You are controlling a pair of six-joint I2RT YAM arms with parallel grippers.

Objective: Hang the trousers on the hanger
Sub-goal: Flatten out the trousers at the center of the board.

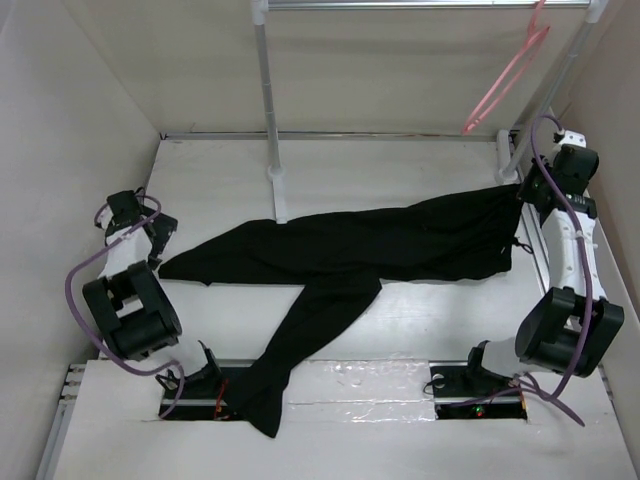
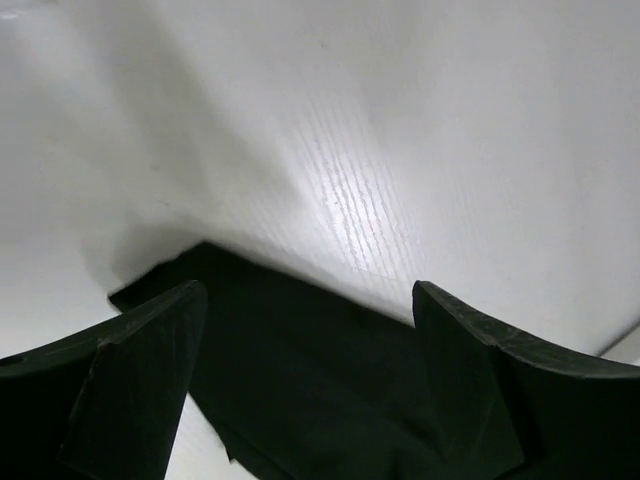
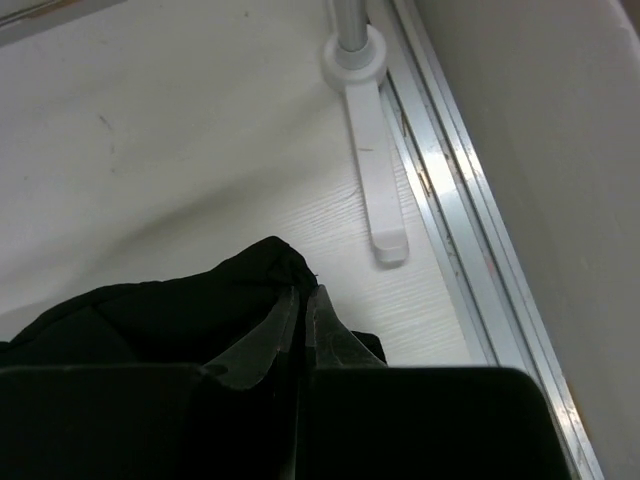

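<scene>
The plain black soft-cloth trousers (image 1: 370,245) are lying sprawled flat across the white wood-grain desk (image 1: 400,165). The waistband is sitting over at the right, one leg is reaching out to the left, and the other is trailing down to the near edge between the two arm bases. The thin pale-pink hanger (image 1: 505,85) is dangling by its hook from the rail (image 1: 400,5) up at the far right, well apart from the cloth and carrying nothing.

The right pincer (image 3: 303,295) is sitting clenched on the waist end, a little peak of fabric bunching round its tips, near the rack's white metal foot (image 3: 378,170). The left pincer (image 2: 307,295) is hovering released, jaws wide apart, gripping nothing, with the leg's end lying right beneath it.

I'm reckoning this job is only just getting going. To do this step well, I'd be wanting a firm pinch through the whole waistband, then a slow lift so the legs are hanging straight. The cloth is looking matte, limp and thin, folding wherever it pleases. The hanger is looking slender, rigid and smooth, so the legs could be sliding off it.
</scene>
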